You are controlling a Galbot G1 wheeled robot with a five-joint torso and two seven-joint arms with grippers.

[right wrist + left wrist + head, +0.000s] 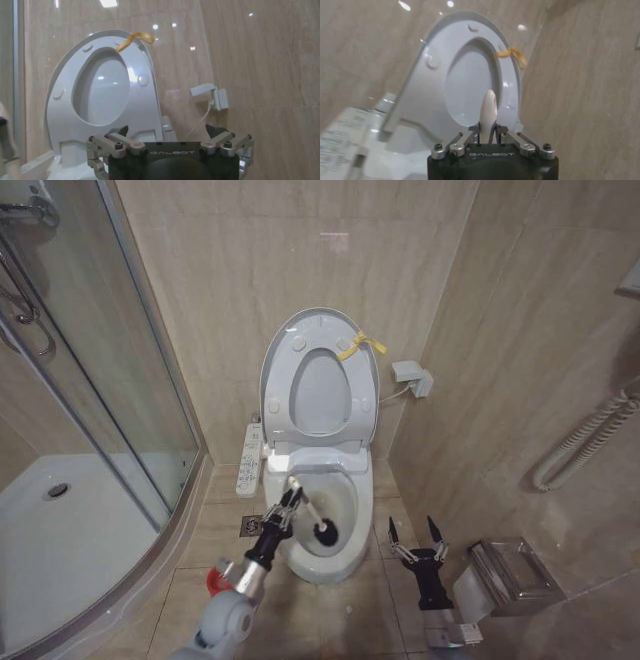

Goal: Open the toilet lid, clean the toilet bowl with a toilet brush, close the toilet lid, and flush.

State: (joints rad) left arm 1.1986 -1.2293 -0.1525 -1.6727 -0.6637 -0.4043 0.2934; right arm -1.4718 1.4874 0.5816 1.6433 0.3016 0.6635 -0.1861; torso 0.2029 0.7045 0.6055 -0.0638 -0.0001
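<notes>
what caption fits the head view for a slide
Left gripper holds the toilet brush inside the toilet bowl, toilet lid raised.

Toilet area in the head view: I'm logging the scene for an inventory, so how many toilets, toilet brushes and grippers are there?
Toilets: 1, toilet lid raised, toilet bowl exposed
Toilet brushes: 1, the toilet brush, head down in the bowl
Grippers: 2, left gripper shut on the brush, right gripper jaws open beside the bowl
Total: 4
</notes>
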